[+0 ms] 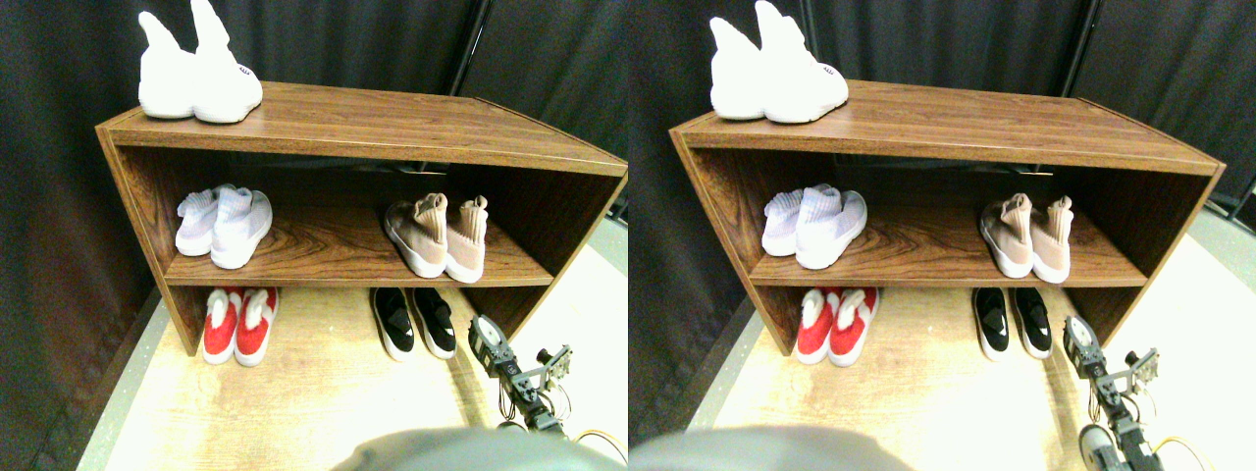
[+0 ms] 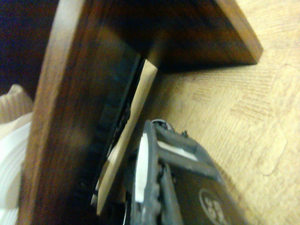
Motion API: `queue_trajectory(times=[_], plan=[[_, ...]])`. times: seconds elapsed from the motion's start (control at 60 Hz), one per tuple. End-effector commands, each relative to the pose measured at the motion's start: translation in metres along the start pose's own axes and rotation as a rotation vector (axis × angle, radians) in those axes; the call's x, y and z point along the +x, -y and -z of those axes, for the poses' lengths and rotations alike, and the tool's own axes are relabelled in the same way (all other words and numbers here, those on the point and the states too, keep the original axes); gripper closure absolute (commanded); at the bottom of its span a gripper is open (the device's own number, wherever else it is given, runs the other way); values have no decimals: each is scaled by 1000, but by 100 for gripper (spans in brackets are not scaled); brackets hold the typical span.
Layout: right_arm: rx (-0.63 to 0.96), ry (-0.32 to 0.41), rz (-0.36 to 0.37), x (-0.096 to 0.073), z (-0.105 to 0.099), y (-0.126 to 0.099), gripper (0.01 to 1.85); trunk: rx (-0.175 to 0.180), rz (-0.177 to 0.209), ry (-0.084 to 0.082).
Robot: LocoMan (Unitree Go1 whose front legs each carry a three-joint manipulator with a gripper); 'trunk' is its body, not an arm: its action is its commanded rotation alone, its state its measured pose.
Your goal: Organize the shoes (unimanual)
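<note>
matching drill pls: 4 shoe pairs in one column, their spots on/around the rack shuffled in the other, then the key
Things
1. all-white high-cuff pair
2. pale lavender pair
3. beige-tan pair
4. black pair

Places
A. floor under the shelf, right side
B. middle shelf, left side
C. top board of the rack, left end
D. middle shelf, right side

Pairs: 1-C, 2-B, 3-D, 4-A

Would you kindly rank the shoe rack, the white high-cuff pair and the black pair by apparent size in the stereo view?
1. Shoe rack, by far.
2. White high-cuff pair.
3. Black pair, though their distances from the camera differ, so this is unsure.
</note>
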Motion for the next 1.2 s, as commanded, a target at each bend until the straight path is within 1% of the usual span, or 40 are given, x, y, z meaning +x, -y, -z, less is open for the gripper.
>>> queue_trajectory(times=[0.017, 0.083, 0.133, 0.167, 0.25, 0.267, 0.433, 0.467, 0.55, 0.567, 0.6, 0.633, 0.733, 0.95, 1.1, 1.2], plan=[[-17, 39, -10, 8, -4, -1, 180, -25, -8, -12], [-25, 58, 6, 11, -5, -1, 180, -27, -9, -9], [-33, 51, 15, 16, -7, 0, 180, -29, -10, -7], [-34, 67, 26, 18, -7, 0, 180, -29, -10, -7], [-42, 61, 29, 23, -9, 0, 180, -29, -10, -7], [-40, 66, 33, 27, -11, 1, 180, -29, -11, -5], [-45, 84, 37, 38, -15, 4, 180, -30, -13, -5], [-39, 112, 57, 40, -14, 3, 180, -30, -13, -5], [-28, 115, 78, 46, -16, 6, 180, -30, -13, -5], [-31, 117, 84, 47, -16, 6, 180, -35, -19, -2], [-25, 141, 100, 49, -15, 8, 180, -35, -19, -2], [-19, 130, 106, 53, -15, 10, 180, -35, -19, -2], [-18, 129, 121, 59, -14, 14, 180, -36, -22, -2], [-14, 153, 155, 69, -12, 26, 180, -45, -29, -2], [15, 161, 188, 72, -7, 30, 180, -56, -38, -4], [4, 142, 195, 73, -4, 32, 180, -63, -44, -6]])
